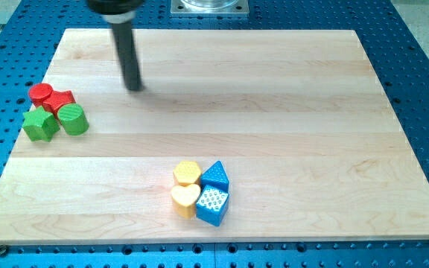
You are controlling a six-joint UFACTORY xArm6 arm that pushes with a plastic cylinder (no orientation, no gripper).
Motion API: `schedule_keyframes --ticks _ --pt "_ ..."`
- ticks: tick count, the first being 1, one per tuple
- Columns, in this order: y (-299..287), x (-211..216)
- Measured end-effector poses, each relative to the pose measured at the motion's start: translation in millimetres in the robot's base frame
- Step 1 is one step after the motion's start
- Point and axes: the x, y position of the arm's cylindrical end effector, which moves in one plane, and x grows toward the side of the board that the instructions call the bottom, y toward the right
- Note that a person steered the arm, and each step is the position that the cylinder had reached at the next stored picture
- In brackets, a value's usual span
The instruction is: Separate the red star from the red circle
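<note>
Camera view shows our tip (134, 88), no pincer fitted, up and right of the red circle (41, 93) touching the red star (60, 99) at the view's left. We should wedge between these 2, sparing both green blocks (55, 122).

Pale smooth wooden board (274, 112), matt ridged plastic-looking blocks, perforated blue metal table (423, 74).

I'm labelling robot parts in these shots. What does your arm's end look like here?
A straight, smooth, dark grey-black cylindrical rod hangs from a wider black round mount at the view's top. My tip is blunt. No cables or markings show.
</note>
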Motion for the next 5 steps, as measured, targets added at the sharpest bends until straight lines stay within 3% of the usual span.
schedule_keyframes --ticks 1,3,4,5 --pt "-54 8" --pt "-94 52" --pt "-71 8" --pt "-136 -13"
